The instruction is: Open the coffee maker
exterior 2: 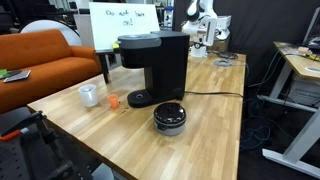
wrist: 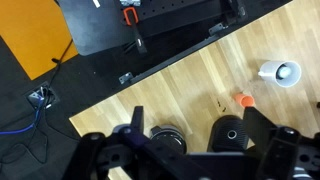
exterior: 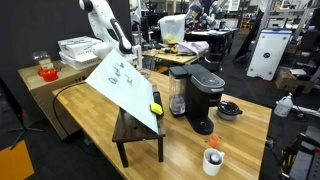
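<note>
The black coffee maker (exterior: 200,88) stands on the wooden table with its rounded top lid down; it shows in both exterior views (exterior 2: 155,62). A clear water tank (exterior: 178,98) sits on its side. My gripper (exterior: 136,47) hangs high in the air, well away from the machine and touching nothing. In the wrist view the gripper (wrist: 200,130) is open and empty, its two dark fingers spread wide. Far below, between them, is the coffee maker (wrist: 232,133), partly hidden by the gripper body.
A small black round dish (exterior 2: 170,118) lies next to the machine's base. A white cup (exterior 2: 89,95) and an orange cap (exterior 2: 113,101) sit on the table. A tilted whiteboard (exterior: 125,82) leans on a dark stool. An orange sofa (exterior 2: 40,55) stands beside the table.
</note>
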Motion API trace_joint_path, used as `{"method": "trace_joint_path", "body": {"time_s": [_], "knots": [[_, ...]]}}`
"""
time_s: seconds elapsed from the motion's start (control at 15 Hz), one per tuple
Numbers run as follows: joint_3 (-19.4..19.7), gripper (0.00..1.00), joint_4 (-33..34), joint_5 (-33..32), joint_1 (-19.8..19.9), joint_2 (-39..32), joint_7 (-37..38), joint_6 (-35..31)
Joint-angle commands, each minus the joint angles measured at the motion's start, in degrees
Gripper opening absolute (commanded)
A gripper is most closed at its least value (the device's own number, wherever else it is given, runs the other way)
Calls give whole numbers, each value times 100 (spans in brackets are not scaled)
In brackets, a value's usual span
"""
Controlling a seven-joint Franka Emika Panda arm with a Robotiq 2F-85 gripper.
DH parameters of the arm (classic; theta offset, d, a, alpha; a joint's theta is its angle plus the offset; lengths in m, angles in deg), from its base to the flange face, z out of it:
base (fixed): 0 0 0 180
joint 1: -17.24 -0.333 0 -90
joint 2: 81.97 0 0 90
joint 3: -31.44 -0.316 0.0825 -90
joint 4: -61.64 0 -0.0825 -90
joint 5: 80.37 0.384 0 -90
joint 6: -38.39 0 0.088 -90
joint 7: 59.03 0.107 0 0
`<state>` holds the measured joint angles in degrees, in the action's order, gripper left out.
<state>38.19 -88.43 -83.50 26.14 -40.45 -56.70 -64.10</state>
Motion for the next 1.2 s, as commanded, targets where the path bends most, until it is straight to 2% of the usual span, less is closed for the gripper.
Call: {"method": "trace_joint_path", "body": {"time_s": [0.0, 0.13, 0.33, 0.73, 1.13], "knots": [[-10, 100, 9, 7, 12, -4, -8, 9], [-3, 100, 3, 47, -124, 19, -251, 50], [-220, 100, -154, 16, -429, 72, -468, -112], [-859, 100, -294, 327, -1311, -13, -408, -825], [-957, 100, -250, 356, -1396, -17, -315, -746]]}}
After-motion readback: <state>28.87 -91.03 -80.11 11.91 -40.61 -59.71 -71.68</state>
